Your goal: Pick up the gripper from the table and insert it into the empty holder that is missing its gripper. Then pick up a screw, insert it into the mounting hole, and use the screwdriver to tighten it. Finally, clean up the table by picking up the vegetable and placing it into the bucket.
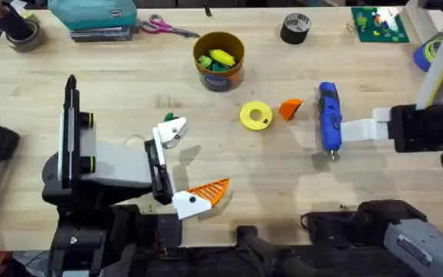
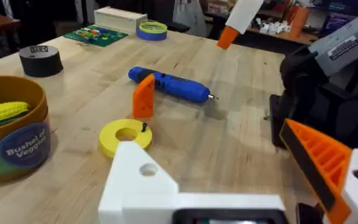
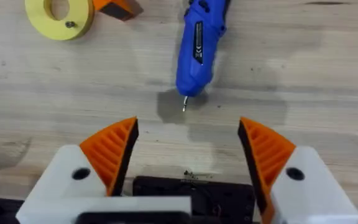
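- We see the small orange ribbed plastic wedge, the loose gripper [image 1: 290,108], lying on the pale wooden table [image 1: 129,85] just beside a flat yellow disc [image 1: 256,115] that has a small dark screw [image 2: 144,127] sitting on it.
- In the left wrist view the wedge [image 2: 144,94] stands on edge, smooth-sided, matte, close against the blue screwdriver.
- The slim blue pen-shaped plastic screwdriver [image 1: 328,118] lies flat to the right of the wedge, its thin metal tip [image 3: 184,106] pointing toward the right gripper.
- The white angular plastic holder [image 1: 169,132] on the left gripper's far finger is bare; a tiny dark green leafy toy vegetable [image 1: 169,118] lies right by it.
- The left gripper [image 1: 181,165] is released and spread wide, grasping nothing; its near finger carries an orange ribbed pad [image 1: 210,190].
- The right gripper [image 3: 188,149] is also released, both orange ribbed pads well apart, hovering just short of the screwdriver.
- The round brown-orange bucket [image 1: 220,77] stands behind the disc, with a yellow toy corn [image 1: 221,57] and green pieces inside.
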Tool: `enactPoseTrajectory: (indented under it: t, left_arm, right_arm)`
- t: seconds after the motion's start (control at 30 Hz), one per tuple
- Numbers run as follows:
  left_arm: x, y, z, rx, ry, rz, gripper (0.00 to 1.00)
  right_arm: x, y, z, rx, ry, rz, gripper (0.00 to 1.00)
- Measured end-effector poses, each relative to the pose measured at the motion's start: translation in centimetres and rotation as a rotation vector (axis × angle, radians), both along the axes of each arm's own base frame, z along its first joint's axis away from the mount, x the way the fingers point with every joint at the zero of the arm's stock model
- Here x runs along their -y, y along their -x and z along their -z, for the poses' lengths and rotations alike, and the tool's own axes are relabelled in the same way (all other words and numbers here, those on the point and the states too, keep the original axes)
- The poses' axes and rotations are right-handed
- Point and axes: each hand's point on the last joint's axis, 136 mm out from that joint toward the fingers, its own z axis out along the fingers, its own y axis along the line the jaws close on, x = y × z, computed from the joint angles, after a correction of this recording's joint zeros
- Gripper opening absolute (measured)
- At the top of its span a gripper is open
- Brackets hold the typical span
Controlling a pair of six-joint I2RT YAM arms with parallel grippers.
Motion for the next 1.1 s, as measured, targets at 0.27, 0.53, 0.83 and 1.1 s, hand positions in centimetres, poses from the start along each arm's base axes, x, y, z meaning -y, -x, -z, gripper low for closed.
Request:
enactPoseTrajectory:
  t: [0.27, 0.53, 0.83, 1.1]
  left_arm:
    - [0.0, 0.0, 0.0, 0.000, 0.000, 0.000, 0.986]
    - [0.0, 0.0, 0.0, 0.000, 0.000, 0.000, 0.985]
    - [0.0, 0.0, 0.0, 0.000, 0.000, 0.000, 0.986]
    - [0.0, 0.0, 0.0, 0.000, 0.000, 0.000, 0.986]
  right_arm:
    - [0.0, 0.0, 0.0, 0.000, 0.000, 0.000, 0.997]
    - [0.0, -0.5, -0.3, 0.022, -0.004, 0.009, 0.997]
    - [-1.1, -2.7, -4.6, 0.028, -0.025, -0.028, 0.997]
    - [-5.6, -7.9, -6.4, -0.008, -0.008, -0.251, 0.996]
